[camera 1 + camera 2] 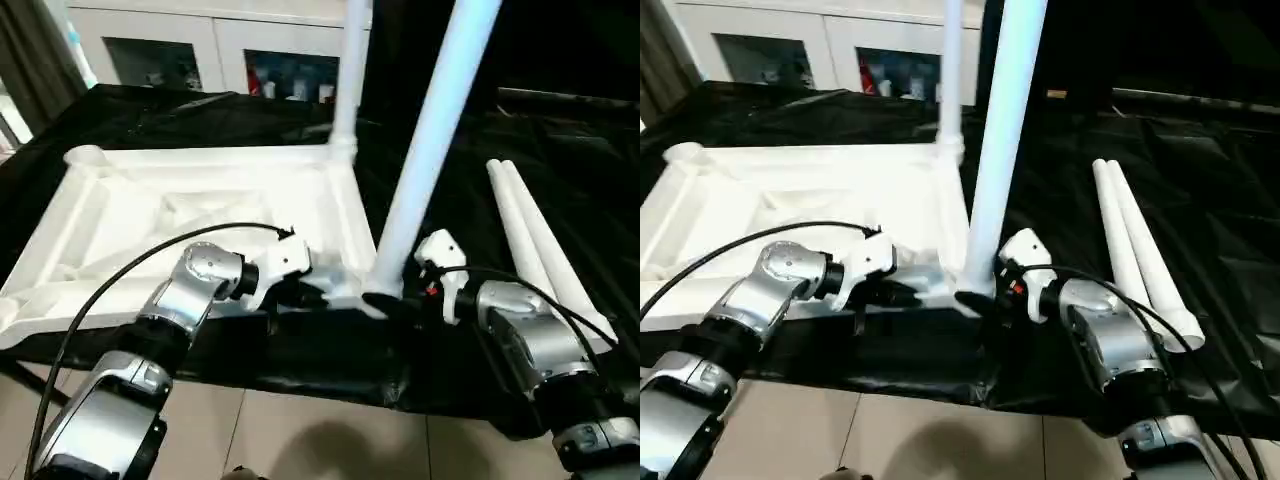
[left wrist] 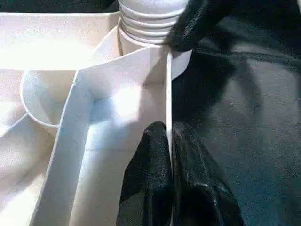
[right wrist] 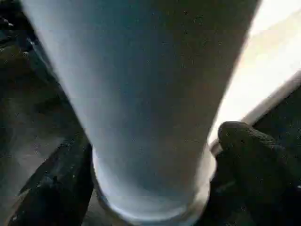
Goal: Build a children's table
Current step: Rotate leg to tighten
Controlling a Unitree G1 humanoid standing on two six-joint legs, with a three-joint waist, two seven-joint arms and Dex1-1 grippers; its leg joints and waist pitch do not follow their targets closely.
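The children's table's white tabletop (image 1: 150, 220) lies upside down on black cloth, ribs facing up. One white leg (image 1: 350, 70) stands upright in the far right corner socket. A second leg (image 1: 430, 150) stands in the near right corner socket and leans right. My left gripper (image 1: 308, 290) is shut on the tabletop's thin near rim (image 2: 168, 94), just beside that corner. My right gripper (image 1: 400, 298) is at the base of the leaning leg (image 3: 141, 94). Its fingers (image 3: 254, 165) stand open, one on each side of the tube.
Two loose white legs (image 1: 530, 240) lie side by side on the black cloth (image 1: 580, 150) to the right. A white cabinet with glass doors (image 1: 200, 50) stands behind. The covered surface's near edge runs just under my forearms, with tiled floor (image 1: 300, 430) below.
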